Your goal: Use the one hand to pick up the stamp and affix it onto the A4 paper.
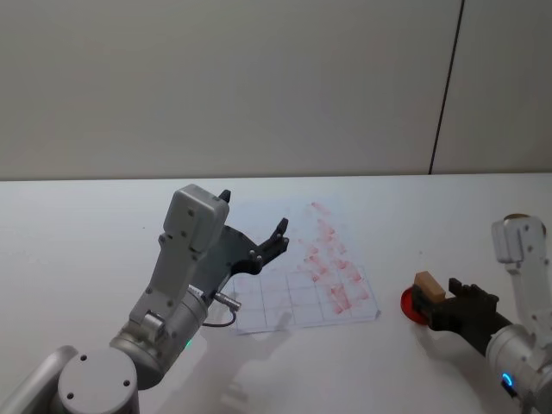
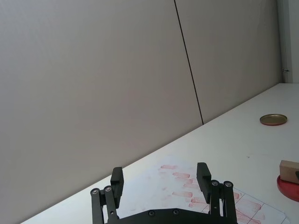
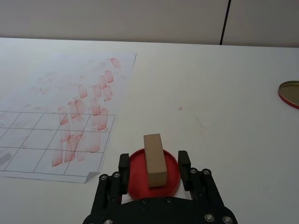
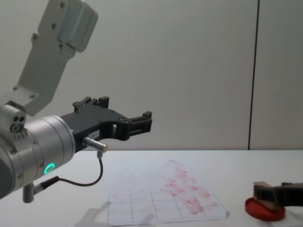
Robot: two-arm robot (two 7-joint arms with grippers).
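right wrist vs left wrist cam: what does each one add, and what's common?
Right wrist: the right gripper, open, straddling the stamp with gaps on both sides; a curled paper corner. Left wrist: the left gripper, open, raised above the A4 paper. Both: the stamp standing on the red ink pad, the red-smudged grid sheet, and a round lid farther off.

Two black grippers: the left gripper [image 2: 160, 173] and the right gripper [image 3: 153, 161]. One wooden stamp [image 3: 154, 151] at the right gripper, one red ink pad [image 3: 135, 173] beneath it, one A4 paper [image 3: 37, 130], one round lid [image 3: 290, 93].
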